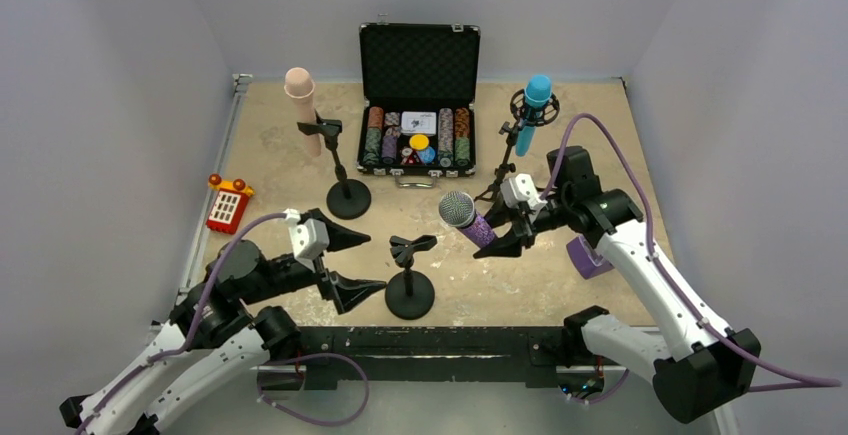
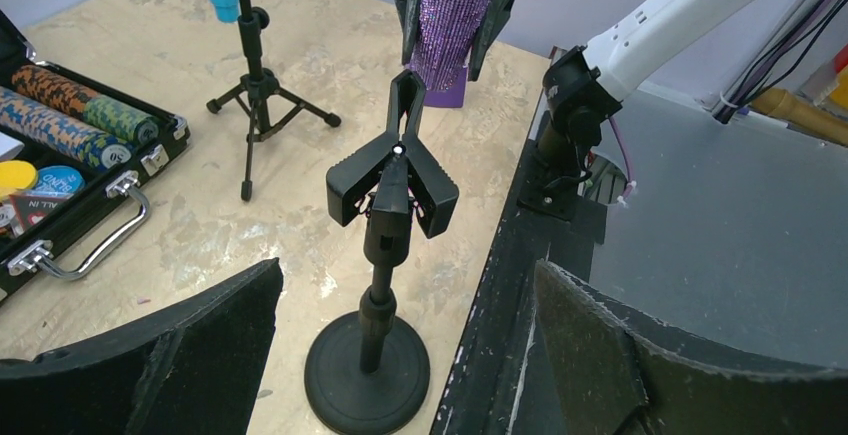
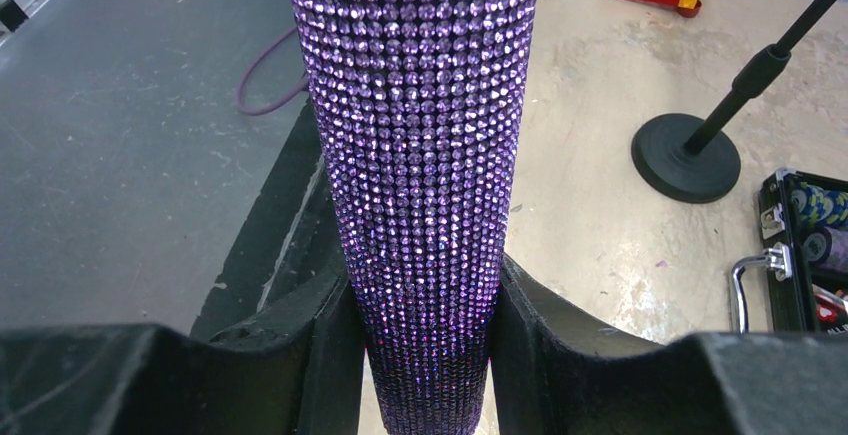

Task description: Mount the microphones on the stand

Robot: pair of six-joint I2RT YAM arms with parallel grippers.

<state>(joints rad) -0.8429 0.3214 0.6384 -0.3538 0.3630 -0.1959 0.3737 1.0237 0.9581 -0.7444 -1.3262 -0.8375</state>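
Observation:
My right gripper (image 1: 505, 233) is shut on the purple rhinestone microphone (image 1: 466, 219), holding it in the air, silver head to the left; its handle fills the right wrist view (image 3: 425, 155). An empty short black stand with a clip (image 1: 410, 280) stands near the front middle; in the left wrist view (image 2: 390, 195) it is straight ahead. My left gripper (image 1: 355, 265) is open and empty, just left of that stand. A pink microphone (image 1: 301, 100) sits on the back-left stand (image 1: 345, 180). A blue microphone (image 1: 532, 110) sits on the tripod stand (image 1: 505, 170).
An open black case of poker chips (image 1: 418, 105) stands at the back middle. A red and yellow toy (image 1: 228, 203) lies at the left edge. A purple object (image 1: 585, 255) lies under my right arm. The black base rail (image 1: 430, 340) runs along the front.

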